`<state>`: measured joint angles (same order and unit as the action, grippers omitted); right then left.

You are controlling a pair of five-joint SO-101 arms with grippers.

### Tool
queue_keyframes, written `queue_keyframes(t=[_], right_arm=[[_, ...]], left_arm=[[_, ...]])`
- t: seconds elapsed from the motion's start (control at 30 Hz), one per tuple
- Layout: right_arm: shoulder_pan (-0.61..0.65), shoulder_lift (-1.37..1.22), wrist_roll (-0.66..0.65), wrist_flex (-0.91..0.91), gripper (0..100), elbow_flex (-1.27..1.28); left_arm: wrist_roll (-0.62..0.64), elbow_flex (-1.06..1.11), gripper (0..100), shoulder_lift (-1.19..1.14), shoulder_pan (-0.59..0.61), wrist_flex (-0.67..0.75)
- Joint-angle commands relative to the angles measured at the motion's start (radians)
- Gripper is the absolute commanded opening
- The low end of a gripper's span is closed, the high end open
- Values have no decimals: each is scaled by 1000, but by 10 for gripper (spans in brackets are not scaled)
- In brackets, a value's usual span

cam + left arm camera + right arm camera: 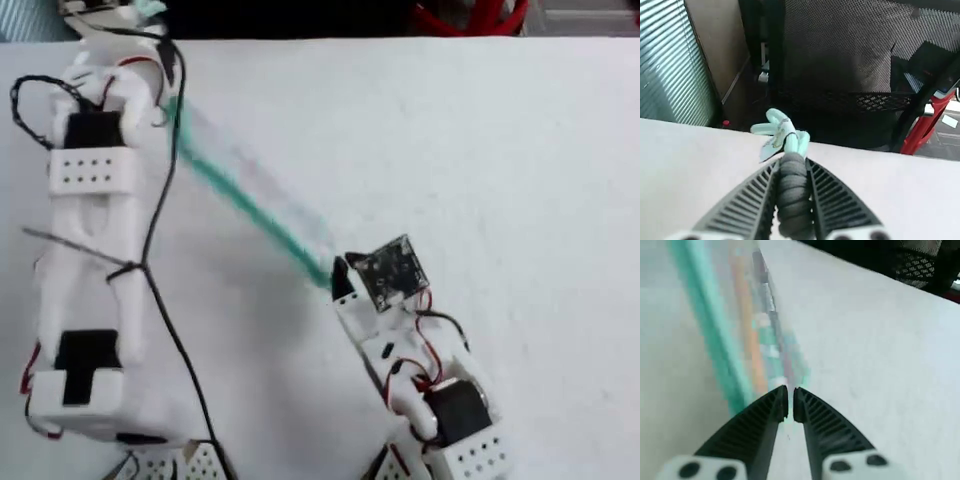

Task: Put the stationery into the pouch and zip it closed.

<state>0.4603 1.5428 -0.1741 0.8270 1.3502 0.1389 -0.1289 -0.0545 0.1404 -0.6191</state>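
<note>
Looking down from the high view, my right fingers [340, 277] meet the near end of the pouch [250, 200]. The pouch stretches slantwise across the white counter [480, 150] up to my left arm [90, 200], with its teal zip band [240, 195] along one side.

At my left wrist, my left fingers [771, 175] are clamped narrow on a dark cord [792, 185], and a pale teal loop [782, 131] pokes out past their tips.

At my right wrist, my right fingers are almost touching, pinching the pouch by its corner. The pouch runs away from them along the counter. Stationery [765, 315] lies inside it, an orange pencil [747, 340] among it, beside the teal zip band.
</note>
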Motion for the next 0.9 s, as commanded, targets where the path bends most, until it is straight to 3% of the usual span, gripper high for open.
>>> queue_keyframes(t=[0.0,0.17,0.27,0.47,0.67,0.87], right_arm=[[-13,-1,-9,-7,19,-17],[-15,-1,-5,-12,19,-17],[-22,-1,-2,-27,19,-14],[-18,-1,-8,-27,19,-3],[-16,-1,-5,-27,19,-3],[-16,-1,-2,-27,19,-3]], left_arm=[[5,-109,24,-28,2,-52],[-2,-152,24,-16,-68,-186],[-94,-146,24,-10,-111,-219],[-160,-91,24,-41,-28,-230],[-252,-15,32,-165,-30,-229],[-163,-17,253,-265,24,-261]])
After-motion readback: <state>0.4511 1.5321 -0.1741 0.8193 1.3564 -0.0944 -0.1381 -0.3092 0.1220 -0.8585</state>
